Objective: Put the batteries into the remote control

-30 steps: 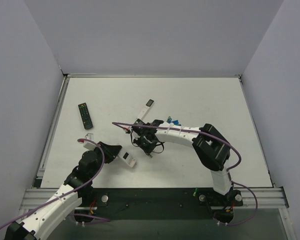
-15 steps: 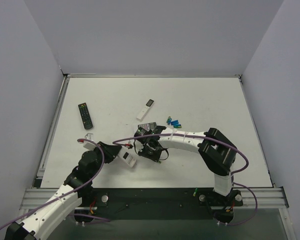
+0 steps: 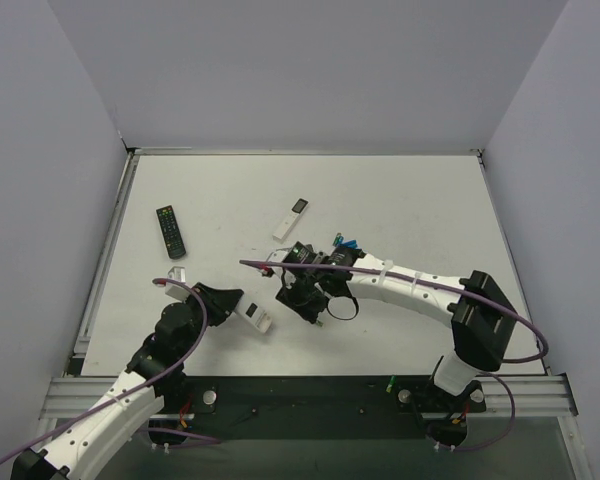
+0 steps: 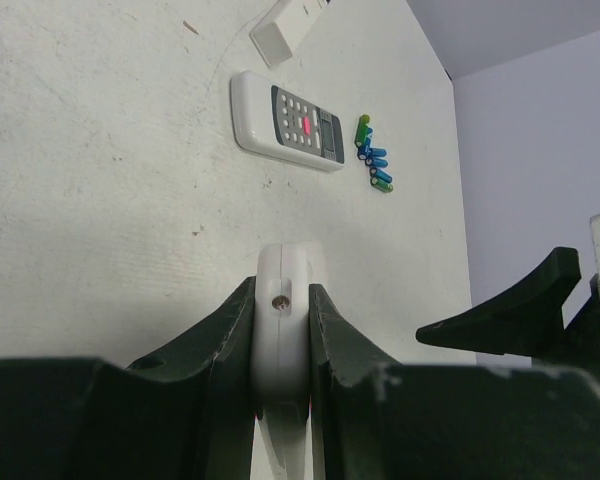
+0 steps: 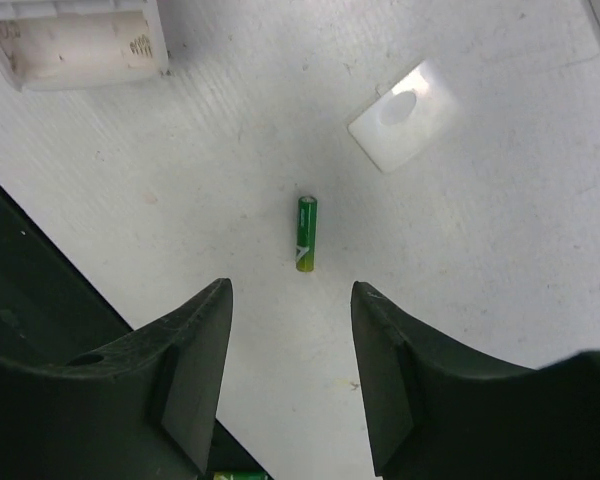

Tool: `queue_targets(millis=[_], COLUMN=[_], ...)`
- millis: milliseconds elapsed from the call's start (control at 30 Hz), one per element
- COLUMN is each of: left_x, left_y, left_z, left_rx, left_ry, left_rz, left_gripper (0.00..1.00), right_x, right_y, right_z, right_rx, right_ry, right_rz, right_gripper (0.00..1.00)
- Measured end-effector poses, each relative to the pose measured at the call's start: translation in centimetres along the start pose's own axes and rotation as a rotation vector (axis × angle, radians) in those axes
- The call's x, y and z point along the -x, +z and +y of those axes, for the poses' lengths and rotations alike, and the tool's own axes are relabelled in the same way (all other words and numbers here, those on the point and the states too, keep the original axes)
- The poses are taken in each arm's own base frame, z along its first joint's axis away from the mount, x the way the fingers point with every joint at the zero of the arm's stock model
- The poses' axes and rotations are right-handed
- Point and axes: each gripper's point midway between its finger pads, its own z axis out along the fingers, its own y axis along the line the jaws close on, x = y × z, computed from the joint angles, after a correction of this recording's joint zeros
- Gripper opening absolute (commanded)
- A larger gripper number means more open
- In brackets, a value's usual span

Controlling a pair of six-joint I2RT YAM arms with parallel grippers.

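**Remote clamped at left, one green cell loose under open right jaws**

The white table (image 3: 400, 200) carries everything. My right arm (image 3: 410, 285) stretches from its base at the near right edge to the table's middle. My left arm (image 3: 130, 390) comes in from the near left corner.

My left jaws are closed hard on the remote control (image 3: 254, 318), which sits near the front of the table, left of centre. The left wrist view shows its white edge squeezed between both fingers (image 4: 225, 340). My right jaws hover just to the right of it, parted, with nothing between the fingers (image 5: 385, 350). From there the remote's open battery bay (image 5: 80, 40) shows at upper left, with a spring visible inside.

A long black remote (image 3: 170, 230) lies near the table's left edge, well apart from the rest. A slim white remote (image 3: 291, 218) lies farther back, toward the middle. In the left wrist view a white remote with a grey key panel (image 4: 290, 125) lies beyond the held one. A cluster of green and blue batteries (image 4: 375, 165) lies just beside its end.

A small flat white piece (image 5: 405, 130) rests on the table ahead of my right jaws. One green battery (image 5: 307, 232) lies on bare table in line with the gap between my right fingers, touching neither.
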Motion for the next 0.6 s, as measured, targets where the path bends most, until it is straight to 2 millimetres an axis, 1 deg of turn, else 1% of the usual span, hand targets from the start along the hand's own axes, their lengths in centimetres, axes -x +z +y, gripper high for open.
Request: queue_targets(millis=[67, 100, 233, 300, 467, 600], left_x=[0.0, 0.0, 0.0, 0.0, -0.1, -0.1], left_y=[0.0, 0.0, -0.1, -0.1, -0.1, -0.2], left_z=[0.0, 0.0, 0.0, 0.0, 0.1, 0.2], left_rx=[0.001, 0.002, 0.001, 0.001, 0.006, 0.008], left_ry=[-0.001, -0.002, -0.007, -0.007, -0.014, -0.014], left_rz=[0.001, 0.001, 0.001, 0.001, 0.003, 0.004], left_gripper=[0.00, 0.00, 0.00, 0.00, 0.00, 0.00], right_x=[-0.6, -1.3, -4.7, -5.8, -6.8, -7.0], right_y=[-0.5, -0.4, 1.1, 1.6, 2.8, 3.6], right_z=[0.0, -0.1, -0.1, -0.2, -0.5, -1.0], right_rx=[-0.013, -0.021, -0.046, -0.059, -0.082, -0.111], right_ry=[0.033, 0.051, 0.090, 0.097, 0.109, 0.112], right_rz=[-0.008, 0.008, 0.107, 0.149, 0.201, 0.214], right_gripper=[0.47, 0.47, 0.54, 0.56, 0.56, 0.56])
